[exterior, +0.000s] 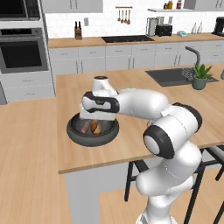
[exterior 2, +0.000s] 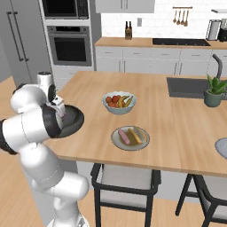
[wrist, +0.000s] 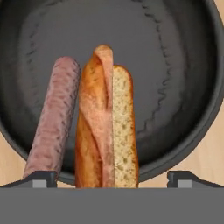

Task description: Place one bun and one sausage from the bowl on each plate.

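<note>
Tool (wrist: 112, 178) spread wide, gripping nothing — poised over the dark bowl (wrist: 183, 52) on the worktop (exterior: 131, 87); orange-brown bun (wrist: 105, 127) directly between its fingertips, sausage (wrist: 54, 118) just beside the left one.

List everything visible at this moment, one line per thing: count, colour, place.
bowl: one, dark grey, near left edge of the island counter, under the hand.
bun: one, orange-brown, in the bowl.
sausage: one, pinkish, in the bowl beside the bun.
plate: one, grey-rimmed, near the counter's front edge, already holding a yellow bun and a pink sausage.
second plate: one, grey, partly cut off at the right edge.
fruit bowl: one, pale, mid-counter.
potted plant: one, green, by the sink.
gripper: one, open, over the dark bowl.
</note>
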